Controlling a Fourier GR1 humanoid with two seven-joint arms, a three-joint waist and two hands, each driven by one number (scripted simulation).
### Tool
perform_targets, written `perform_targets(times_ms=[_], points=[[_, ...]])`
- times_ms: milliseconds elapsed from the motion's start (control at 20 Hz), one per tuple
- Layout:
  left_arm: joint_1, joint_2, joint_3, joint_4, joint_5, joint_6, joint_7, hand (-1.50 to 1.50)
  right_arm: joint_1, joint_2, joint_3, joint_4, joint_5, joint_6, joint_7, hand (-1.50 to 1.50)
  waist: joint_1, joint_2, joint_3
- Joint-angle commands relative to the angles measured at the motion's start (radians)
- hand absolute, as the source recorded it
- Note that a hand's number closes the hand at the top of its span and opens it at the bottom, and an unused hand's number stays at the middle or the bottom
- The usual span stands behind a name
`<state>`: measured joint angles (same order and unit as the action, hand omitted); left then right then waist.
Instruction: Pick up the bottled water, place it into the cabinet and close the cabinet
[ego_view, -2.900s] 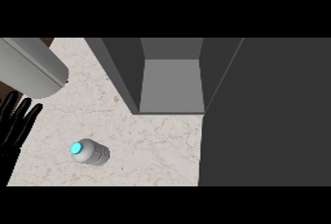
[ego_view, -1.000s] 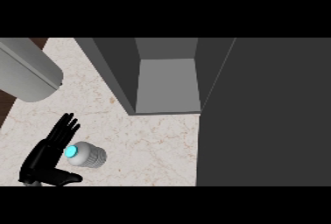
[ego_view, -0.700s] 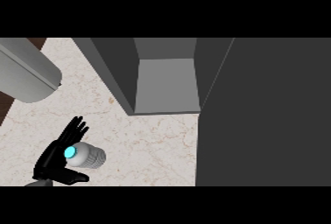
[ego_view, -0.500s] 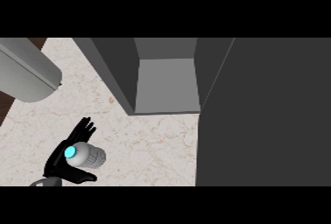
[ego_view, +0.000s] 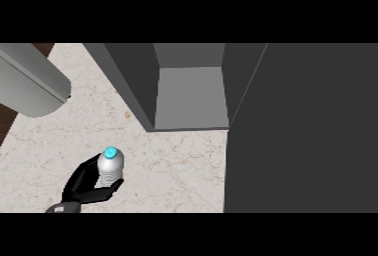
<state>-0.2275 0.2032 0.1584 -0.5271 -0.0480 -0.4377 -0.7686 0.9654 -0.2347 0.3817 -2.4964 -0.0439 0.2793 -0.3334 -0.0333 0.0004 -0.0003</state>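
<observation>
One hand in view: left hand (ego_view: 83, 188), low at view's left, fingers curled round bottled water (ego_view: 111, 169), gripping it. Bottle sits in grasp, cyan cap past fingertips, body tilted, likely raised off counter (ego_view: 181, 167) for carry. Ahead and right of hand: cabinet (ego_view: 136, 82), compartment open toward hand to receive bottle. Farther right: dark cabinet door (ego_view: 310, 130), swung wide, not yet closed. Right hand unseen.

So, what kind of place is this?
Probably a kitchen: a pale, stone-patterned counter, an open grey cabinet standing on it, and a water bottle held in the left hand.
</observation>
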Motion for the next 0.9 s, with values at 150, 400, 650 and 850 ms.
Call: perform_targets(times_ms=[150, 400, 650, 850], points=[[-0.028, 0.009, -0.02, 0.102, -0.082, 0.115, -0.236, 1.5, 0.066, -0.023, 0.051, -0.188, 0.039, -0.03, 0.07, -1.5, -0.001, 0.005, -0.005], [0.034, -0.108, 0.001, 0.074, -0.081, 0.352, -0.325, 1.5, 0.079, -0.034, 0.025, -0.152, 0.009, -0.036, 0.032, -1.5, 0.014, -0.001, -0.002], [-0.022, -0.151, 0.001, 0.048, -0.073, 0.377, -0.28, 1.5, 0.076, -0.048, 0.016, -0.178, -0.002, -0.054, 0.045, -1.5, 0.017, -0.002, -0.001], [-0.017, -0.179, -0.018, -0.035, -0.059, 0.342, -0.206, 1.5, 0.117, -0.053, 0.068, -0.133, 0.057, -0.05, -0.014, -1.5, 0.019, -0.007, 0.0]])
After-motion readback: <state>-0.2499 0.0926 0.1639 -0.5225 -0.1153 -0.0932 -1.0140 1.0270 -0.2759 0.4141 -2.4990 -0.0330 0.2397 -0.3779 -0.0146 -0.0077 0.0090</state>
